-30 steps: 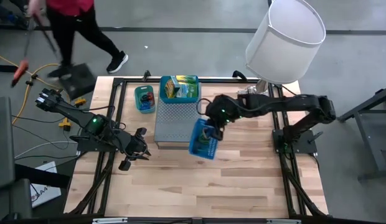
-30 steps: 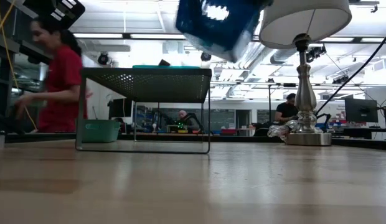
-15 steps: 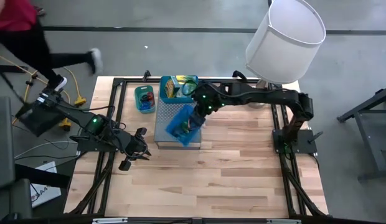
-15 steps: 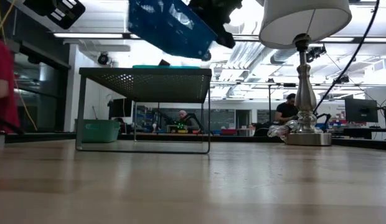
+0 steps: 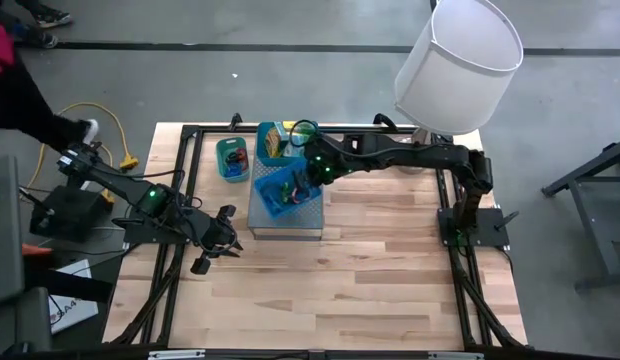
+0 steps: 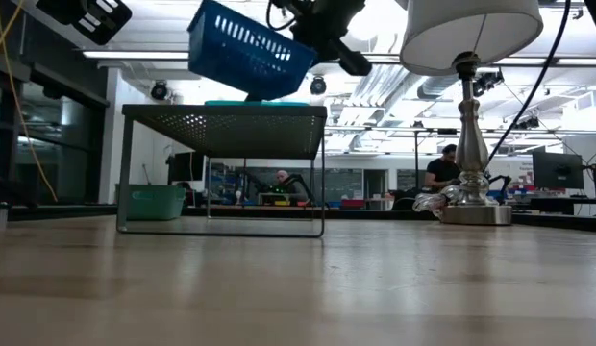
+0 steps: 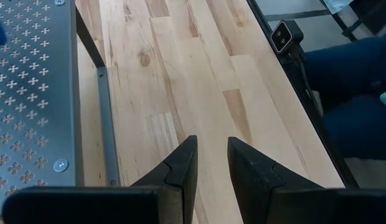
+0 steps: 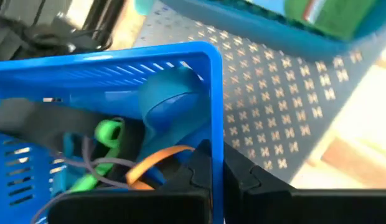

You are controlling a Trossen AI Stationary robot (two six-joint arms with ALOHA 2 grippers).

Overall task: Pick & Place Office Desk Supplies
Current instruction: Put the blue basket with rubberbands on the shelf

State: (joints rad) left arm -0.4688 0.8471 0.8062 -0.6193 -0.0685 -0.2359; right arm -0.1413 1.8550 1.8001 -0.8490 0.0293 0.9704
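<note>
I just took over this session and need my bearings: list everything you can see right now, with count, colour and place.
Blue basket: one, blue, held tilted over the shelf, loose green and orange bands inside.
Perforated shelf: one, grey metal, table centre.
Teal bin: one, on the back of the shelf, yellow-green packets inside.
Small teal tub: one, left of the shelf.
Lamp: one, white shade, far right corner.
Table: one, light wood.
People: several, on the floor around the table.
Right gripper: shut on the blue basket's wall.
Left gripper: open, empty, near the table's left edge.

wooden table (image 5: 370,280), perforated metal stand (image 5: 285,215), lamp (image 5: 457,60)
</note>
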